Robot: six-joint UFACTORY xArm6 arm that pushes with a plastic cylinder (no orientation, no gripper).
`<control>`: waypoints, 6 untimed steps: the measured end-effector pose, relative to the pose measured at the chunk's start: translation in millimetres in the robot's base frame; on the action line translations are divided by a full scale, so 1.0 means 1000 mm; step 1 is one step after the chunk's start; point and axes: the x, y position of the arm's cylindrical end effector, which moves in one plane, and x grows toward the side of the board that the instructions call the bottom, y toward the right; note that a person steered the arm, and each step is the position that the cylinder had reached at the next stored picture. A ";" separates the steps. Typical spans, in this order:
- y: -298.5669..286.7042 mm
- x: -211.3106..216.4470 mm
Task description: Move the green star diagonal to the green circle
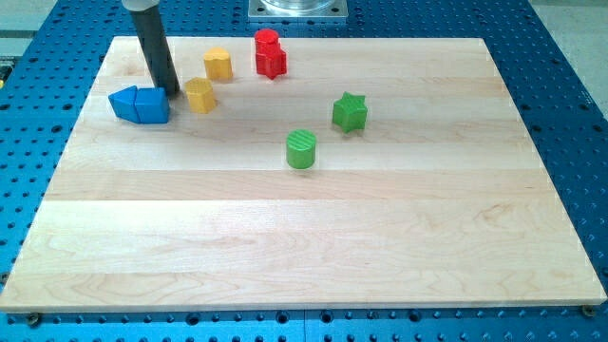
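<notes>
The green star [350, 112] sits on the wooden board right of centre, toward the view's top. The green circle [301, 149], a short cylinder, stands just below and to the left of it, a small gap between them. My tip [171, 90] is far to the view's left, near the board's top left corner, between the blue blocks [139, 104] and a yellow block [199, 95]. It touches neither green block.
A second yellow block [218, 64] and two red blocks [270, 54] close together lie near the board's top edge. The wooden board [313, 247] rests on a blue perforated table [560, 57]. A metal mount [298, 9] is at the view's top.
</notes>
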 end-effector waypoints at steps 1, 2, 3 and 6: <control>0.016 0.000; 0.054 0.000; 0.088 0.018; 0.247 0.003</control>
